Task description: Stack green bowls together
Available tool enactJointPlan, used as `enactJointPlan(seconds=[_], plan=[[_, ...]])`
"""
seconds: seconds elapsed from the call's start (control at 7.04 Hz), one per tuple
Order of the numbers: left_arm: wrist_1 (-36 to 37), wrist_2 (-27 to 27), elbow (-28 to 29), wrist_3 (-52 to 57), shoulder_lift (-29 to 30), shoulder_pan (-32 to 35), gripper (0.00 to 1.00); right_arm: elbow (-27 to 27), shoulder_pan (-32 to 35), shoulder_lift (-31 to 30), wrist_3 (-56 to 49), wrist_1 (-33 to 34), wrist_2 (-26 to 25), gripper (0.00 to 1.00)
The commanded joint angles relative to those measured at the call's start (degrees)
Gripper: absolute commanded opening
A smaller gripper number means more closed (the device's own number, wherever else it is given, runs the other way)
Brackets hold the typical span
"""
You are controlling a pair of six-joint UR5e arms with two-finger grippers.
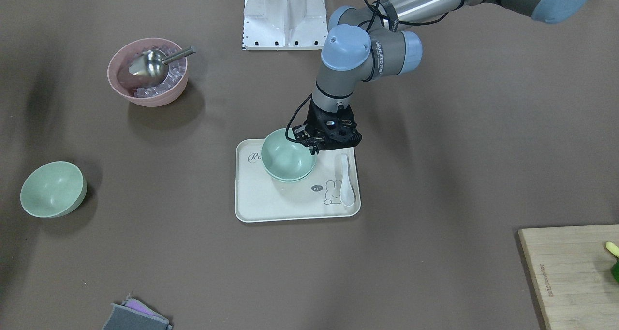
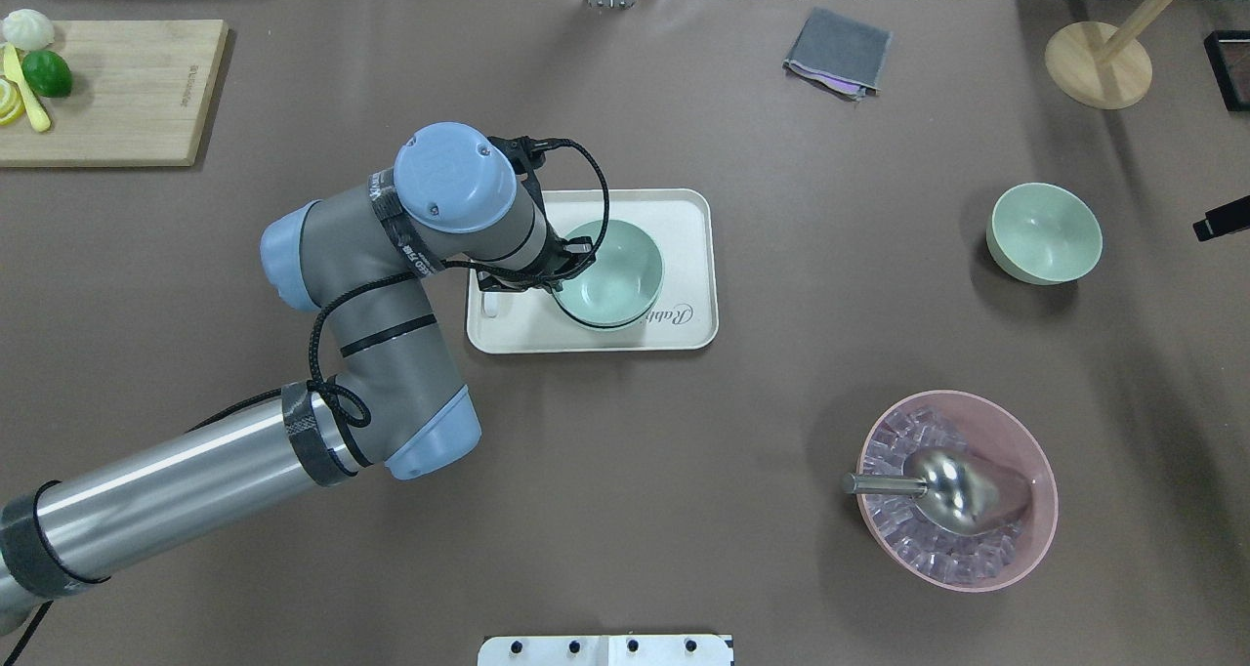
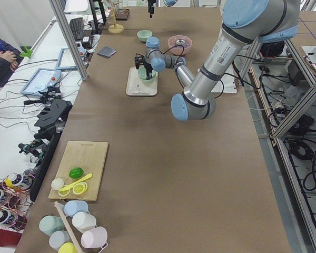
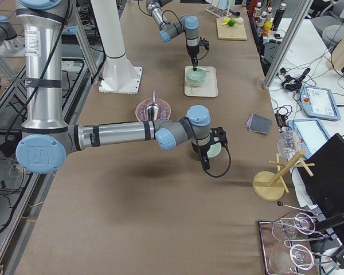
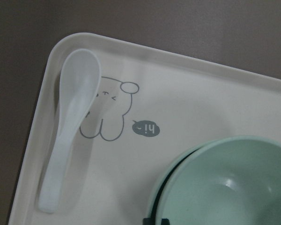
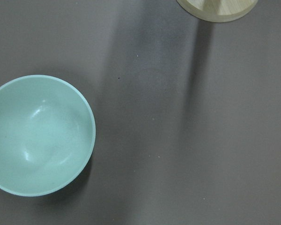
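**My L gripper** (image 1: 316,146): fingers nearly closed, pinching the left rim of the upper green bowl (image 1: 287,157). The wrist view cuts my fingertips (image 5: 165,221) off at its bottom edge, so only two dark stubs show astride the rim.

**Upper green bowl:** nested in the lower green bowl (image 1: 290,178), slightly off-centre, w/ a dark gap between the rims. Whether it rests fully or hangs in my grip, I cannot tell. Only a crescent of the lower rim is visible.

**Tray** (image 1: 271,204): mid-table, carries both bowls. A white spoon (image 1: 346,185) lies beside them.

**My R gripper** (image 4: 204,162): above the third green bowl (image 2: 1043,231), nr the table's right edge. Its wrist view shows no fingers and the side view is too coarse, so I cannot tell its opening.

**Pink bowl** (image 2: 1040,495) w/ metal scoop (image 2: 962,490): nr the robot-side edge, right half.
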State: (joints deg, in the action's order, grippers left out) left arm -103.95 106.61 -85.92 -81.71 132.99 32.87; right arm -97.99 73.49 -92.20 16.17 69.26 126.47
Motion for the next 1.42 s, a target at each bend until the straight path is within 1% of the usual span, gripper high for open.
enactJointPlan(seconds=[0.0, 0.28, 0.43, 0.57, 0.71, 0.85, 0.99, 1.14, 1.28], plan=[[0.0, 0.0, 0.0, 0.1, 0.0, 0.0, 0.0, 0.0, 0.1, 0.0, 0.0, 0.0, 0.0, 1.0], [-0.1, 0.1, -0.1, 0.1, 0.0, 0.0, 0.0, 0.0, 0.1, 0.0, 0.0, 0.0, 0.0, 1.0], [-0.2, 0.1, -0.2, 0.3, 0.0, 0.0, 0.03, 0.0, 0.0, 0.0, 0.0, 0.0, 0.1, 1.0], [-0.2, 0.1, -0.3, 0.4, 0.0, 0.0, 0.14, 0.0, 0.1, 0.0, 0.0, 0.0, 0.1, 1.0], [-0.9, 0.1, -0.2, 0.4, 0.0, 0.0, 0.35, 0.0, 0.0, 0.1, 0.0, 0.0, 0.2, 1.0], [-0.9, 0.1, -0.4, 0.4, 0.0, 0.0, 0.49, 0.1, 0.1, 0.1, 0.0, 0.0, 0.4, 1.0], [-0.9, 0.1, -0.6, 0.5, 0.0, 0.0, 0.66, 0.0, 0.1, 0.0, 0.0, 0.0, 0.5, 1.0], [-0.9, 0.1, -1.1, 0.6, 0.1, 0.1, 0.99, 0.1, 0.0, 0.1, 0.0, 0.0, 0.5, 1.0], [-0.4, 0.3, -4.1, 0.7, -0.5, 0.6, 0.99, 0.1, 0.0, 0.1, 0.0, 0.0, 1.0, 1.0]])
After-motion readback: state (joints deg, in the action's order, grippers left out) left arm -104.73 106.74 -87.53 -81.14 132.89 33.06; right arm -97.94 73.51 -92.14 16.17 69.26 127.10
